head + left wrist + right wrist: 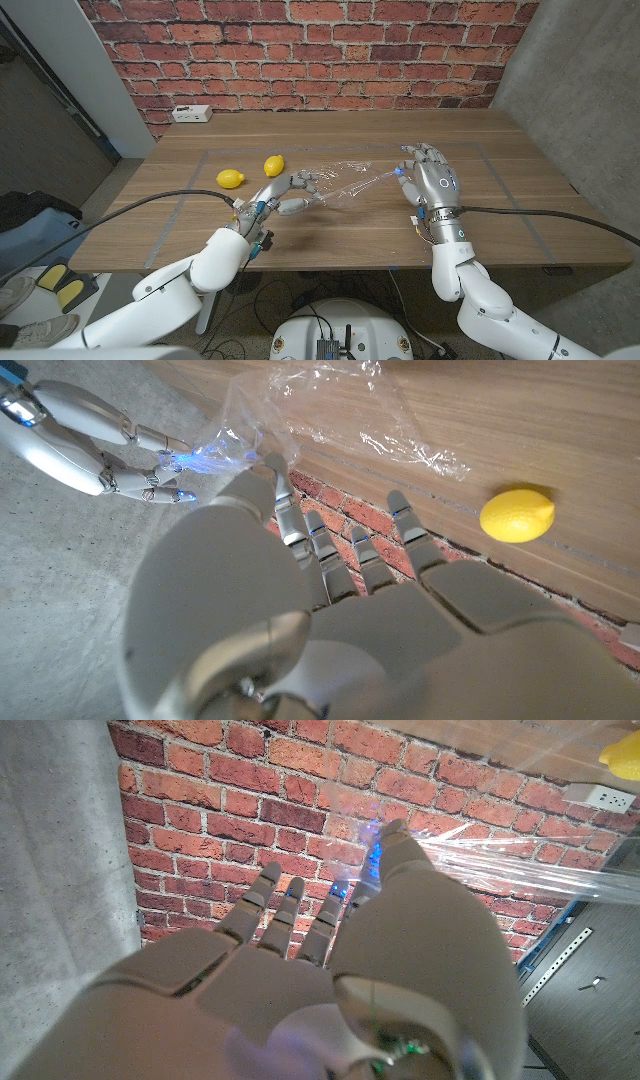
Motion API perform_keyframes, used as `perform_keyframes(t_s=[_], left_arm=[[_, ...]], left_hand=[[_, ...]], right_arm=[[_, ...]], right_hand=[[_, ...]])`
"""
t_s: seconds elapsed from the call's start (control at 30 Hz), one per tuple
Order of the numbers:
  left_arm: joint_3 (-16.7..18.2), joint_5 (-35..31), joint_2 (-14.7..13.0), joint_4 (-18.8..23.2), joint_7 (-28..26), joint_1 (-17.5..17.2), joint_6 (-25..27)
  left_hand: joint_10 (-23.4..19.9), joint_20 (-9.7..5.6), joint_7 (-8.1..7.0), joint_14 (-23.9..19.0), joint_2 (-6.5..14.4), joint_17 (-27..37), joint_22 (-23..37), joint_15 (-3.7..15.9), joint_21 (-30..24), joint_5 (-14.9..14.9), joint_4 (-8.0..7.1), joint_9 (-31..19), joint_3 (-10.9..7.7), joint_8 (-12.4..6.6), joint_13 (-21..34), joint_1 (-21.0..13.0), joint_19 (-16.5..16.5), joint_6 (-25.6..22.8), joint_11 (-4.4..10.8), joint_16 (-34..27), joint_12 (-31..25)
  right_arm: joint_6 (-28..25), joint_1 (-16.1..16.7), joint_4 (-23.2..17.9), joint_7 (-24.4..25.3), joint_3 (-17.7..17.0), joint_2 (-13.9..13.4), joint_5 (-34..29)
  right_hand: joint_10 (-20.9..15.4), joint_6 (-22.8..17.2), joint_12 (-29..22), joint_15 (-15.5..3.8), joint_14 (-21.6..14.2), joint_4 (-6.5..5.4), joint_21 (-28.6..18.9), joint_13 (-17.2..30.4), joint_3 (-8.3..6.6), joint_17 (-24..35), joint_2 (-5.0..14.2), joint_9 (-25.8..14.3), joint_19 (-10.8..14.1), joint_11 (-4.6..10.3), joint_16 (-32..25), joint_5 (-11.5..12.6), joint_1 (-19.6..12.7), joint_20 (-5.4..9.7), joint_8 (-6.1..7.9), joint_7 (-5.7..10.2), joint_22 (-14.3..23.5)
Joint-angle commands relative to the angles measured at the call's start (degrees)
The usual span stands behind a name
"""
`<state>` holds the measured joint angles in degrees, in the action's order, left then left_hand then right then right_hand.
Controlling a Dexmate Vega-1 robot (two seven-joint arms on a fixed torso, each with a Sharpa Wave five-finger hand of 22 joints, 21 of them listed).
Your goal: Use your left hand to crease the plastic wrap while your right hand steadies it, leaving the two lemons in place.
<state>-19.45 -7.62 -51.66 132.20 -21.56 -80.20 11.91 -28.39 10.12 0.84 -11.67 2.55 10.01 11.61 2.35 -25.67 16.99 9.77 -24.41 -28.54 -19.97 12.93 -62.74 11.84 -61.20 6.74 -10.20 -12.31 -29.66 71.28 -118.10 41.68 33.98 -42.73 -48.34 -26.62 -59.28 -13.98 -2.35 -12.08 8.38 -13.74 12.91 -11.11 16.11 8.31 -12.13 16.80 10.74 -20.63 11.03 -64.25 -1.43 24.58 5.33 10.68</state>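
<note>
**Inspector:** Item under handling?

**Onlooker:** One sheet of plastic wrap (345, 182), clear and already rumpled, held up above the desk (480, 215) between the two hands. It reads as nearly weightless, limp and clingy; I judge it will bunch and drift under any push rather than fold cleanly, and it may tear if dragged.

**Inspector:** State of the hands?

**Onlooker:** The left hand (290, 192) sits at the sheet's near left edge, fingers partly curled on the film. It pinches the film. The right hand (432, 180) stands at the right end, fingers spread upward; in the right wrist view a taut strip of film runs from the thumb tip (392, 838), so I take it to be pinching that corner.

**Inspector:** Where to take hold?

**Onlooker:** At the edges, in my judgement. Keep the right corner anchored so the film stays stretched, and let the left fingertips keep hold of the edge near them.

**Inspector:** Count?

**Onlooker:** One sheet. Two lemons: near lemon (230, 179) and far lemon (274, 165), both just left of the wrap, apart from it and from the left hand. One white power strip (190, 114) at the far edge.
</note>
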Motion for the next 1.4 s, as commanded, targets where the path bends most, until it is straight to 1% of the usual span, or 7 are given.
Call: perform_keyframes(t_s=[0.03, 0.2, 0.4, 0.67, 0.77, 1.0, 1.4], left_arm=[[0.17, -12.38, -0.05, 1.75, -5.14, 0.12, 5.72], [-0.09, -16.21, 0.26, 1.14, -5.58, 1.3, 7.17], [-0.73, -19.4, 0.85, -0.84, -5.33, 3.72, 7.81], [-1.83, -22.47, 1.99, -3.69, -5.24, 6.73, 8.42], [-2.68, -24.08, 2.35, -4.98, -4.96, 8.43, 8.88], [-4.22, -27.22, 3.04, -6.93, -4.59, 11.13, 10.1], [-6.49, -30.7, 3.99, -9.15, -3.32, 14.45, 12.32]], left_hand=[[-0.03, -0.15, 4.76, -0.06, -0.09, 0.2, 0.15, 0.64, -0.34, 0.47, -0.06, -12.85, -0.47, -0.63, 0.07, -0.06, -0.37, -5.85, 0.16, -0.53, -0.31], [0.04, -0.23, 4.64, -0.12, -0.26, 0.21, 0.15, 0.72, -0.36, 0.59, -0.11, -13.13, -0.58, -0.72, 0.06, 0.13, -0.38, -5.8, 0.33, -0.57, -0.3], [0.02, -0.26, 4.36, -0.08, -0.43, 0.21, 0.14, 0.8, -0.39, 0.72, -0.16, -13.3, -0.72, -0.8, 0.04, 0.36, -0.37, -5.92, 0.41, -0.58, -0.33], [0.05, -0.51, 4.23, -0.18, -0.6, 0.21, 0.13, 1.07, -0.5, 0.88, -0.21, -13.28, -0.96, -0.72, 0.03, 0.62, -0.23, -5.97, 0.28, -0.63, -0.35], [0.03, -0.6, 4.16, -0.27, -0.67, 0.21, 0.12, 1.23, -0.52, 0.94, -0.22, -13.27, -1.05, -0.68, 0.02, 0.73, -0.2, -5.99, 0.36, -0.66, -0.37], [0.05, -0.66, 3.98, -0.24, -0.83, 0.19, 0.11, 1.37, -0.62, 1.06, -0.23, -13.24, -1.27, -0.53, 0.01, 0.93, -0.07, -5.88, 0.43, -0.63, -0.39], [0.29, -0.75, 3.48, -0.13, -1.07, 0.17, 0.09, 1.39, -0.71, 1.2, -0.21, -12.81, -1.65, -0.27, -0.01, 1.21, 0.02, -6.23, 0.47, -0.58, -0.33]], right_arm=[[5.16, -5.34, 2.77, -2.47, 1.24, -0.16, -0.92], [6.74, -7.56, 4.35, -3.12, 1.92, 0.47, -1.41], [8.71, -10.12, 6.29, -3.77, 2.39, 1.34, -1.05], [10.41, -13.29, 8.97, -4.24, 3.23, 2.5, -1.15], [11.12, -15.03, 10.43, -4.71, 3.85, 3.04, -1.34], [12.33, -18.04, 13.09, -5.53, 4.9, 4.01, -1.21], [14.5, -22.96, 17.73, -7.06, 7.04, 5.22, -0.88]], right_hand=[[-0.01, -0.45, 0.07, -8.27, 0.0, -0.2, 0.17, 0.1, 0.24, 0.1, -0.2, -0.06, -0.11, 0.34, -0.34, 0.42, -0.2, 0.03, 0.2, -0.2, -0.07], [0.15, -0.42, 0.19, -8.29, 0.05, -0.23, 0.24, 0.09, 0.27, 0.1, -0.18, -0.04, -0.21, 0.37, -0.36, 0.45, -0.19, -0.02, 0.11, -0.22, -0.08], [0.13, -0.54, 0.22, -8.31, 0.0, -0.23, 0.27, 0.1, 0.3, 0.1, -0.18, -0.02, -0.19, 0.42, -0.41, 0.48, -0.21, -0.02, 0.08, -0.25, -0.08], [0.09, -0.55, 0.27, -8.34, 0.04, -0.24, 0.33, 0.09, 0.35, 0.08, -0.18, -0.01, -0.2, 0.58, -0.44, 0.52, -0.23, 0.0, -0.03, -0.3, -0.08], [0.01, -0.67, 0.26, -8.35, -0.01, -0.21, 0.34, 0.09, 0.36, 0.07, -0.2, 0.0, -0.18, 0.61, -0.47, 0.53, -0.27, -0.06, -0.02, -0.29, -0.08], [-0.02, -0.71, 0.3, -8.38, -0.03, -0.27, 0.37, 0.1, 0.46, 0.06, -0.24, 0.01, -0.15, 0.55, -0.52, 0.55, -0.18, -0.05, -0.11, -0.28, -0.08], [0.04, -0.67, 0.42, -8.4, -0.01, -0.29, 0.45, 0.1, 0.51, 0.05, -0.17, 0.02, -0.14, 0.51, -0.59, 0.6, -0.23, 0.0, -0.3, -0.18, -0.08]])
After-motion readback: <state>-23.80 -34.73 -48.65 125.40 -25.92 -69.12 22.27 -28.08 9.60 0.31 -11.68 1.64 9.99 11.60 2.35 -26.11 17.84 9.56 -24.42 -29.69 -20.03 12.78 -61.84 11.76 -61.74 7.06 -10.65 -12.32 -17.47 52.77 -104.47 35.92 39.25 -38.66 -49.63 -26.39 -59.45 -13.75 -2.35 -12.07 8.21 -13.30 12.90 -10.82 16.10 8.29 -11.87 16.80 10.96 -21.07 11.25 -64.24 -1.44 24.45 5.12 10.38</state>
